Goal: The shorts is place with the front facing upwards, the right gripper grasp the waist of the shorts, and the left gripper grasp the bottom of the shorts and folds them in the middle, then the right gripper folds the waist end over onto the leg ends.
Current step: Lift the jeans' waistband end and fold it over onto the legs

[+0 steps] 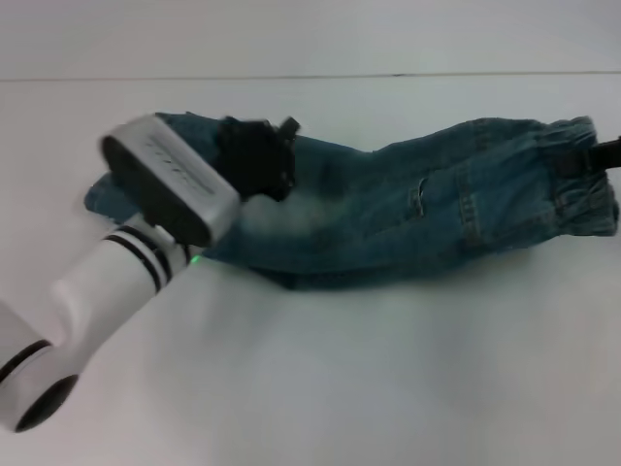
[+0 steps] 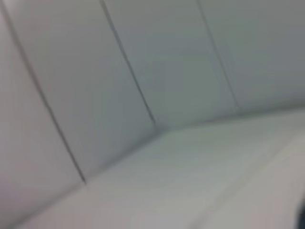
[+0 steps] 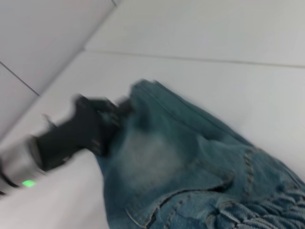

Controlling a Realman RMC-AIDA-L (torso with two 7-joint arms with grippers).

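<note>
The blue-green denim shorts (image 1: 408, 209) stretch over the white table, the waist end raised, doubled lengthwise with one leg over the other. The gathered waist (image 1: 582, 184) is at the right and the leg ends (image 1: 175, 126) at the left. My left gripper (image 1: 260, 155), a black claw on a white arm, sits over the leg part and is shut on nothing; it also shows in the right wrist view as the left gripper (image 3: 102, 124) against the shorts (image 3: 162, 162). My right gripper (image 1: 600, 155) is mostly cut off at the right edge, shut on the waistband. The left wrist view shows no garment.
The white table (image 1: 388, 369) stretches wide in front of the shorts. A white panelled wall (image 2: 95, 86) stands behind. My left arm's white forearm (image 1: 107, 282) crosses the near left of the table.
</note>
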